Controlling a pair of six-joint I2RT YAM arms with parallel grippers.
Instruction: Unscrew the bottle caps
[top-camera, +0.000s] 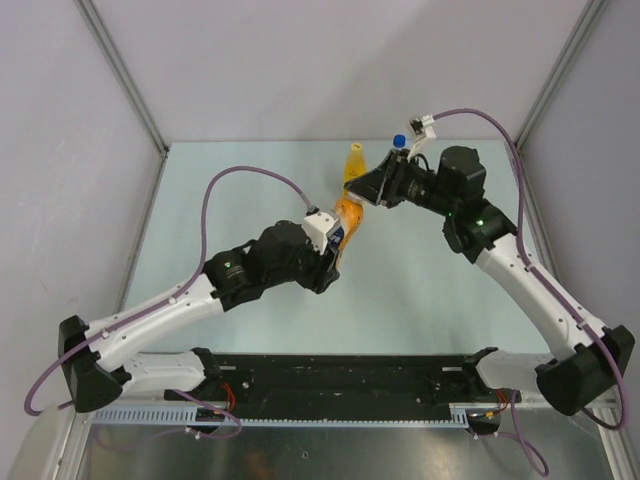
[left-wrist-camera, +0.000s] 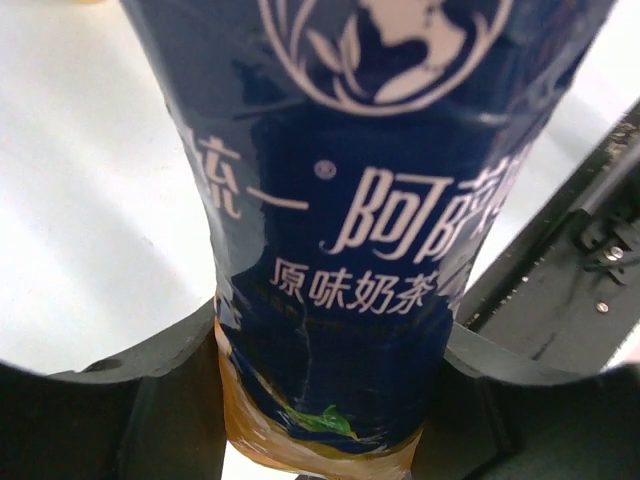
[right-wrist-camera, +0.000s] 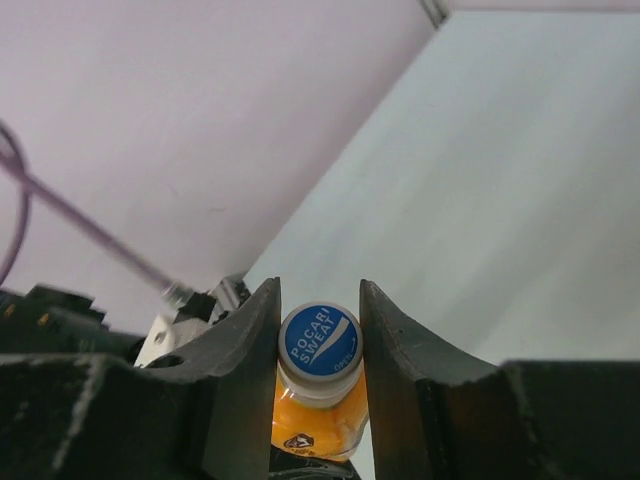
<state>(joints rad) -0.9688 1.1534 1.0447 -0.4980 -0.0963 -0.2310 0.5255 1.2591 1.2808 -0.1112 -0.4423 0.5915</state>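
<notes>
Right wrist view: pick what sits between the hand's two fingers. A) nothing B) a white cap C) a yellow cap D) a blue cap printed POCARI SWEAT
D: the blue cap, printed POCARI SWEAT, sits between the fingers of the right hand, atop the orange bottle.

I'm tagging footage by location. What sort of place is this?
Most likely a robotics lab test cell: two robot arms mounted on a pale table, plain metal-framed walls boxing it in, and purple cables looping off the arms.
</notes>
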